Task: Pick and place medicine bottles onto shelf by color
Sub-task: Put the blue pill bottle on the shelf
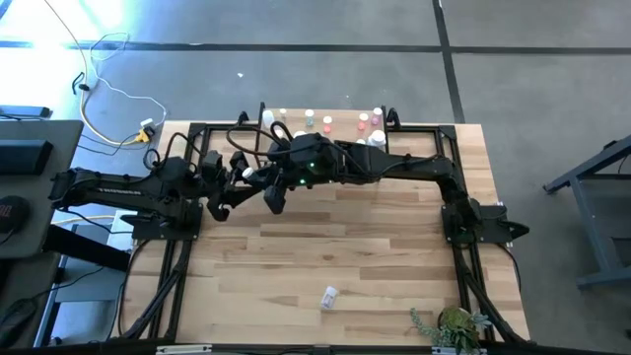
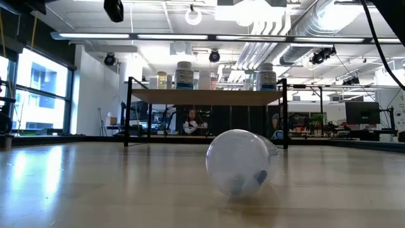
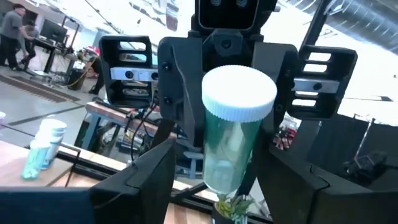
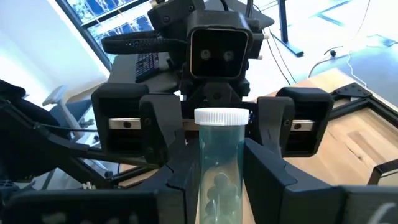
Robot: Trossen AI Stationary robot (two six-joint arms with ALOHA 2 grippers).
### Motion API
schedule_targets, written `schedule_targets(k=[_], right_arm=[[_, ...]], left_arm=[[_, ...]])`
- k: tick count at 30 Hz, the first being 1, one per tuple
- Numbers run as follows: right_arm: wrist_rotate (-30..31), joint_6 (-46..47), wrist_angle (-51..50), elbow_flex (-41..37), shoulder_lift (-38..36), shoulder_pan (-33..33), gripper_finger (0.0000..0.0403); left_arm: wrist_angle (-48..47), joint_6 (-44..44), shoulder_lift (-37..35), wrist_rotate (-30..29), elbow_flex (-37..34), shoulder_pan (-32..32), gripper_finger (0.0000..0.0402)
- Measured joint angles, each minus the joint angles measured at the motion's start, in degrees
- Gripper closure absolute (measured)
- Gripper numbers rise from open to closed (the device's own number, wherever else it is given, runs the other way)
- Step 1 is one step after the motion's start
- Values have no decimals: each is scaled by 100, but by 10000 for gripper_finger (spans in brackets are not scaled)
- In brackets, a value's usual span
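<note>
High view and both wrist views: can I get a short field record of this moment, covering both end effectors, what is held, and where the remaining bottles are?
stage: handover in mid-air above the table's back left part
held item: green-tinted bottle with white cap
right end effector: shut on the green-tinted bottle
left end effector: open, fingers either side of the bottle, gaps showing
shelf: at the table's far edge, several bottles standing on it
loose item: clear bottle lying on its side near the table's front
other: small plant at the front right corner
</note>
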Motion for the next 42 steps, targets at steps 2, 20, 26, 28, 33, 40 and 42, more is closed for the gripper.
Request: schedule_targets(k=[2,20,26,28,33,40,42], right_arm=[[-2,-53,9,0,0,-19,311],[-13,-87,130,-7,2,-72,311],[-2,-95,125,-9,2,-72,311],[-2,-98,126,-9,2,-74,311],[-5,-117,93,-9,2,-72,311],[22,-236,13,-9,2,-71,299],[24,-246,-88,-9,2,-69,282]], left_arm=[[22,4,0,-49,0,-2,198],[38,-130,0,-288,0,-2,281],[38,-80,0,-284,0,-4,318],[38,-63,0,-285,0,-4,320],[19,-44,0,-285,0,-4,315],[-33,159,2,-285,0,-4,314],[-117,175,2,-287,0,-3,314]])
